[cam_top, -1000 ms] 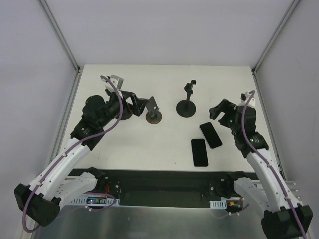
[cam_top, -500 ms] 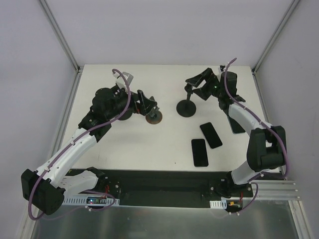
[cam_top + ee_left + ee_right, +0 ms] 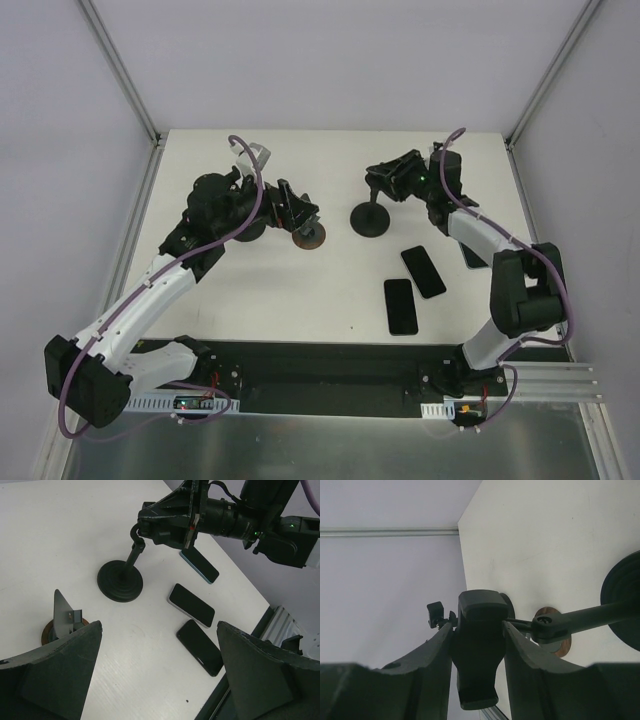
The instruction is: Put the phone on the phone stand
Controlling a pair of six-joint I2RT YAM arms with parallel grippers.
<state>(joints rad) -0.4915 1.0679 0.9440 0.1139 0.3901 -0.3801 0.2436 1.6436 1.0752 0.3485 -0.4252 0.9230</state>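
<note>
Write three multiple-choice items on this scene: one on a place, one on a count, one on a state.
1. Where is the right gripper?
A. at the head of the black phone stand
B. on a phone
C. in mid-air, far from everything

2. How many phones lie on the table?
A. one
B. three
C. five

3. How is the left gripper?
A. shut on a phone
B. shut on a stand
C. open, empty

Key: 1 A, the right wrist view shows it clamping the stand's head; 2 B, the left wrist view shows three; 3 C, its jaws stand wide with nothing between.
</note>
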